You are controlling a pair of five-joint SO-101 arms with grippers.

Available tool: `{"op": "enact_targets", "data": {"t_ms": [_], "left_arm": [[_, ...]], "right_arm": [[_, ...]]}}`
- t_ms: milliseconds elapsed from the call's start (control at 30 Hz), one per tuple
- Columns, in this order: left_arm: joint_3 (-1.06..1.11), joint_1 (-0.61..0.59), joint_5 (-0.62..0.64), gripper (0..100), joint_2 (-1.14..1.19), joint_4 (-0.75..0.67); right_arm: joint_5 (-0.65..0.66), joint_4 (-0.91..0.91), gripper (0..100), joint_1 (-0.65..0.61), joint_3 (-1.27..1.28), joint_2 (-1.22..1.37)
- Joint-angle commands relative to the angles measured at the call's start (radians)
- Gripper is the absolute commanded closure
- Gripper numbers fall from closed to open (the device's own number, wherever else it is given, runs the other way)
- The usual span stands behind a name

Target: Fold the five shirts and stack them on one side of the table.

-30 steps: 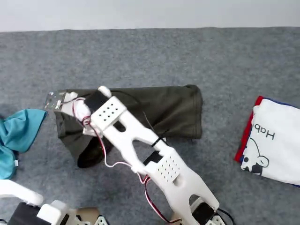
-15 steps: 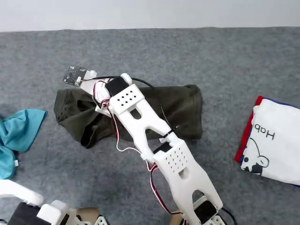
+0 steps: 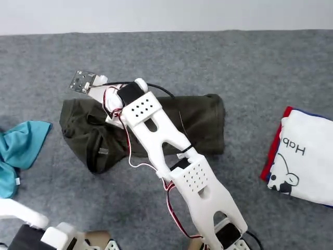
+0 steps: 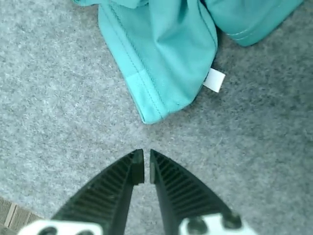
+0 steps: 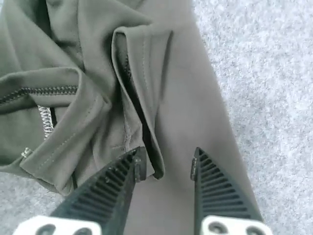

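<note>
**High view.**
- Olive shirt (image 3: 197, 125): mid-bench. Its long axis runs from the teal shirt's side to the stack's side. The end toward the teal shirt is bunched; the other end is flat.
- Right arm (image 3: 166, 151): laid diagonally over the olive shirt, with the wrist above the bunched end.
- Teal shirt (image 3: 21, 148): crumpled, near the olive shirt's bunched end but apart from it.
- Stack (image 3: 307, 161): a white shirt folded on top, well apart from the olive shirt's flat end.
- Bench (image 3: 208, 62): bare cloth is seen beyond the olive shirt and between it and the stack.

**Left wrist view.**
- Left jaws: closed on nothing, held over bare bench.
- Teal shirt (image 4: 161, 58): lies ahead of the tips and is not touched.

**Right wrist view.**
- Right jaws: open, poised over the olive shirt (image 5: 205, 122).
- Fold (image 5: 146, 98): a raised edge that runs straight ahead from the tips, its near end between them.

**Judgement.** The right arm is judged nearer to the olive shirt. A grasp on the fold is indicated, and open room for carrying it lies toward the flat end.
</note>
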Motion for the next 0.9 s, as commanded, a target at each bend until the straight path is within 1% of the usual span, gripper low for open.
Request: {"op": "enact_targets", "data": {"t_ms": [0,67,333,433,533,700,867], "left_arm": [[-0.004,0.003,0.026,96,-0.044,-0.017],[-0.004,0.003,0.026,96,-0.044,-0.015],[-0.004,0.003,0.026,96,-0.044,-0.015],[-0.004,0.003,0.026,96,-0.044,-0.015],[-0.004,0.003,0.026,96,-0.044,-0.015],[-0.004,0.002,0.026,96,-0.044,-0.015],[-0.004,0.002,0.026,96,-0.044,-0.015]], "right_arm": [[0.003,0.005,83.3,0.004,-0.051,-0.007],[0.005,-0.001,83.3,-0.004,-0.052,0.012],[0.006,-0.145,83.4,-0.024,-0.049,0.099],[0.008,-0.176,83.4,0.002,-0.052,0.154],[0.008,-0.202,83.4,0.064,-0.052,0.196],[0.008,-0.205,83.4,0.145,-0.064,0.205],[0.006,-0.148,83.4,0.133,-0.198,0.213]]}}
